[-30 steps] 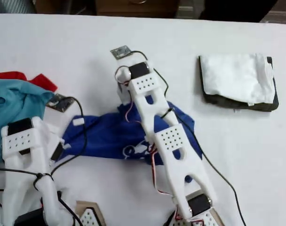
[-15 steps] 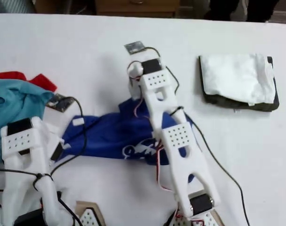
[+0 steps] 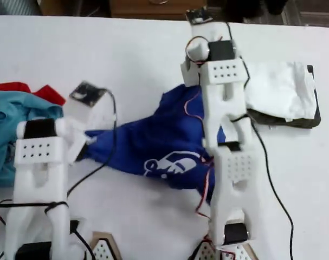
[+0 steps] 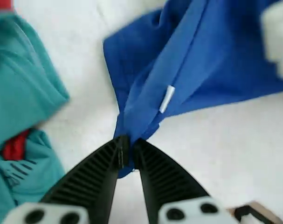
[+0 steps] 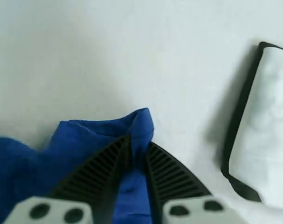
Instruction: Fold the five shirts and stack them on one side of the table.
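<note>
Both jaws pinch opposite ends of the blue shirt (image 3: 153, 142).

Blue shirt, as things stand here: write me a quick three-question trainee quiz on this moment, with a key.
1. True or false: the left gripper and the right gripper are each shut on the blue shirt.
2. Short answer: what colour is the shirt that peeks out beside the teal shirt in the unfolded heap?
3. Pick one: what lies on top of the dark folded shirt? A. a white shirt. B. the teal shirt. C. the blue shirt.

Key: 1 true. 2 red; the red shirt shows at the heap's far edge. 3 A.
</note>
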